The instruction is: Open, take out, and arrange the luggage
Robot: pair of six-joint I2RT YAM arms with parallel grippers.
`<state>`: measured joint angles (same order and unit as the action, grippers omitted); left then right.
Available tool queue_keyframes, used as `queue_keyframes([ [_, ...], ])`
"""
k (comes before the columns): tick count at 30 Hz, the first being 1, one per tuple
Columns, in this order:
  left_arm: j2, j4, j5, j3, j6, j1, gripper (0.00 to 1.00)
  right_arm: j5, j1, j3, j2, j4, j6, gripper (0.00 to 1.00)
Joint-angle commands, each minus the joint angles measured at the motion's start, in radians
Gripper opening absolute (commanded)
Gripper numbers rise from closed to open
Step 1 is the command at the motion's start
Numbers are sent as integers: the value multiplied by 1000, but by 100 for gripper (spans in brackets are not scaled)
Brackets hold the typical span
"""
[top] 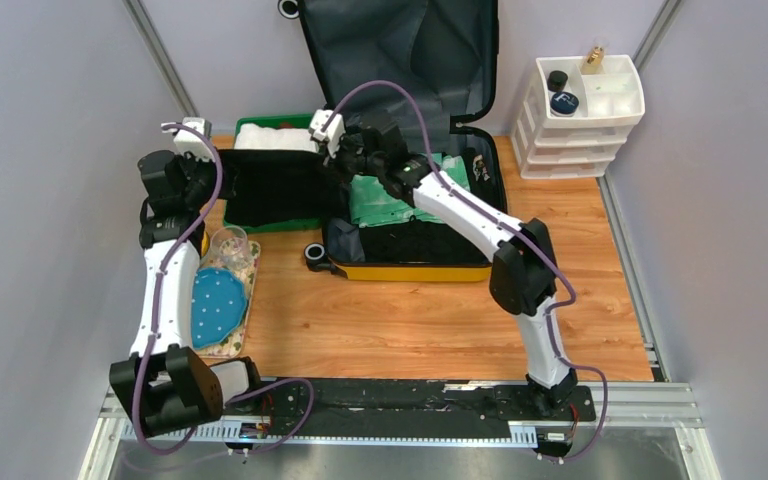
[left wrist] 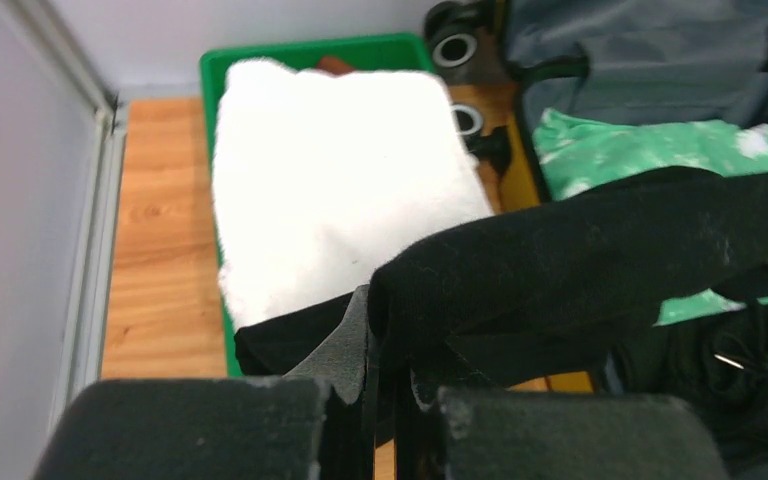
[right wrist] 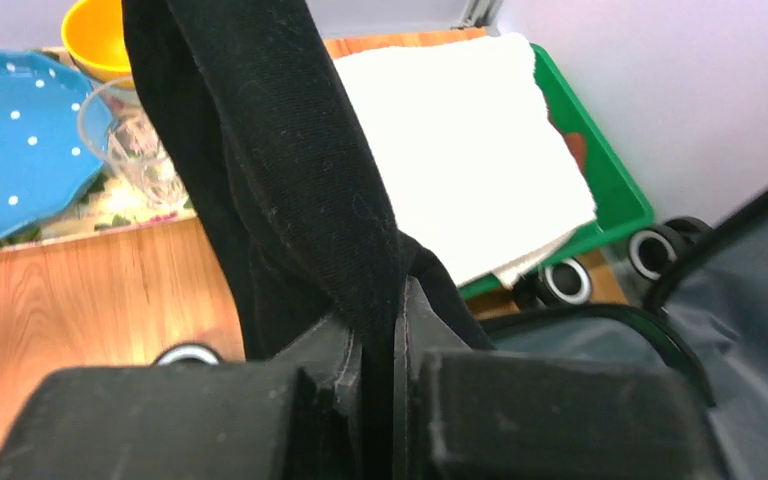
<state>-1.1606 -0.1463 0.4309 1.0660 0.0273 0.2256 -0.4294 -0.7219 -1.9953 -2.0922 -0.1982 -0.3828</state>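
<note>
Now, luggage (top: 410, 50): open at the far middle of the table (top: 410, 330), lid upright at the back, base flat with its yellow edge toward the arms.
Cloth (top: 270, 185): a black garment, stretched in the air between both grippers, over the tray and just left of the luggage base.
Left gripper (left wrist: 372, 325): jaws pressed together, pinching one end of the cloth.
Right gripper (right wrist: 397, 335): jaws pressed together on the other end; the cloth rises across its view.
Why held so: two pinches set apart keep the cloth spread and off the table, likely so it can be laid flat rather than dropped in a heap.
Tray (top: 270, 227): green, beside the luggage; a white towel (top: 275, 137) lies folded in it, so it looks like the spot for unpacked clothes.
Green garment (top: 390, 195): in the base among dark things, not yet taken out.
Plate (top: 218, 305), glass (top: 228, 245): at the left, near the left arm, apart from the clothes.
Drawers (top: 580, 110): white, far right, a bottle (top: 592, 58) and a dark round lid (top: 564, 102) on top.
Writing: none readable; the luggage's outer shell faces away, and a pale mark on the round lid is too small to tell.
</note>
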Motion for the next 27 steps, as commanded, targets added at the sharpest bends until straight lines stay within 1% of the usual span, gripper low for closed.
queue_keyframes([
  [1,-104,13,-94,38,88,93,0,40,4,-108,-86,219,97,0],
  [5,-195,95,-52,48,154,132,0,115,3,-172,-216,344,157,0],
  [6,-226,115,-54,46,161,139,0,154,-1,-195,-236,399,177,0],
  [8,-258,170,-44,55,175,146,0,187,2,-195,-271,466,189,0],
  [9,-292,185,-43,69,178,147,0,207,3,-186,-279,547,194,0],
  [11,-330,217,-32,90,192,147,0,213,4,-172,-301,598,200,0],
  [13,-387,240,-32,120,218,147,0,248,6,-178,-316,644,214,4],
  [14,-405,266,-32,129,227,147,0,268,9,-189,-333,657,217,18],
  [15,-444,281,-31,144,238,147,0,320,10,-197,-339,677,225,28],
  [16,-467,300,-26,156,264,147,0,340,16,-207,-347,681,234,37],
  [17,-488,326,-29,170,276,147,0,360,21,-227,-356,683,242,51],
  [19,-568,344,-29,228,304,147,0,417,30,-238,-355,672,237,62],
  [20,-600,343,-23,257,309,147,0,428,36,-250,-345,662,228,71],
  [21,-661,340,-15,319,313,147,0,461,39,-255,-339,623,222,74],
  [23,-724,321,-20,380,324,147,0,480,56,-249,-307,591,213,78],
  [24,-781,315,-9,438,324,144,0,475,64,-223,-290,561,205,79],
  [27,-852,303,43,506,272,123,0,445,94,-137,-211,514,202,79],
])
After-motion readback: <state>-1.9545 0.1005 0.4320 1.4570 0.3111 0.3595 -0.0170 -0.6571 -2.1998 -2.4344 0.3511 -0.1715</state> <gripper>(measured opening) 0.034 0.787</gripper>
